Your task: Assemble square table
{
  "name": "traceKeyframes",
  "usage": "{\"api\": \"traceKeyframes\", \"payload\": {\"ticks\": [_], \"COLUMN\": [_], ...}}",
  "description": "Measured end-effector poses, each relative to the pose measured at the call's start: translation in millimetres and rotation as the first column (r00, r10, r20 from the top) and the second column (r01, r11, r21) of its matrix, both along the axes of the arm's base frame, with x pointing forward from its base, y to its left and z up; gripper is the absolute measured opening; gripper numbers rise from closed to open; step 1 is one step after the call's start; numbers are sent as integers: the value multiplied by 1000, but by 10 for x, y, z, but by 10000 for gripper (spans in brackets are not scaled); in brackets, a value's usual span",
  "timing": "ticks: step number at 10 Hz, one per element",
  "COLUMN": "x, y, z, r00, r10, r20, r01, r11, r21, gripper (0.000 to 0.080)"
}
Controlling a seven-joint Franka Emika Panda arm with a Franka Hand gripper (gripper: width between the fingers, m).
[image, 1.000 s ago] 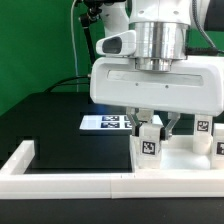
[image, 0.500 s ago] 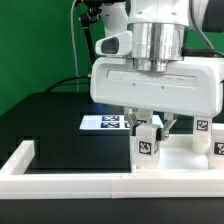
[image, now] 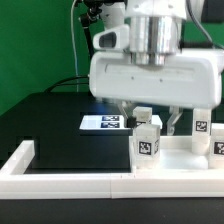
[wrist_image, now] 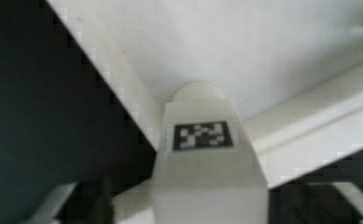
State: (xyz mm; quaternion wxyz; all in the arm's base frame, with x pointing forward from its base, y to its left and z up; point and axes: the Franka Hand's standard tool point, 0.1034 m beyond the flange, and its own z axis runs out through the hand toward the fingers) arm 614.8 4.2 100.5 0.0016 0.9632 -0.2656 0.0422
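The white square slab (image: 182,157) lies at the exterior view's right. A short white leg block (image: 147,135) with a tag stands upright at its near corner. My gripper (image: 150,122) hangs over that leg with a finger on each side, spread apart and clear of it. In the wrist view the tagged leg (wrist_image: 201,140) rises between the two dark fingers (wrist_image: 85,203), with gaps on both sides, and the slab (wrist_image: 249,50) lies behind. Two more tagged leg blocks (image: 203,130) stand at the far right.
The marker board (image: 103,122) lies flat on the black table behind the gripper. A long low white border wall (image: 60,180) runs along the front and turns up the exterior view's left side.
My fingers have spread apart from the leg and the hand has risen a little. The leg stays upright on the slab's corner.
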Motion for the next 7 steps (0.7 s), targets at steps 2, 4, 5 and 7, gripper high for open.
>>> {"api": "traceKeyframes", "payload": {"ticks": [2, 4, 5, 7], "x": [-53, -74, -78, -79], "y": [27, 70, 66, 65], "z": [269, 392, 377, 375], "r00": [1000, 999, 999, 999], "r10": [-11, -24, -24, -25], "r20": [-13, -31, -33, -34], "r01": [11, 26, 27, 27], "r11": [999, 998, 998, 998], "r21": [42, 65, 64, 63], "gripper": [631, 647, 649, 649]}}
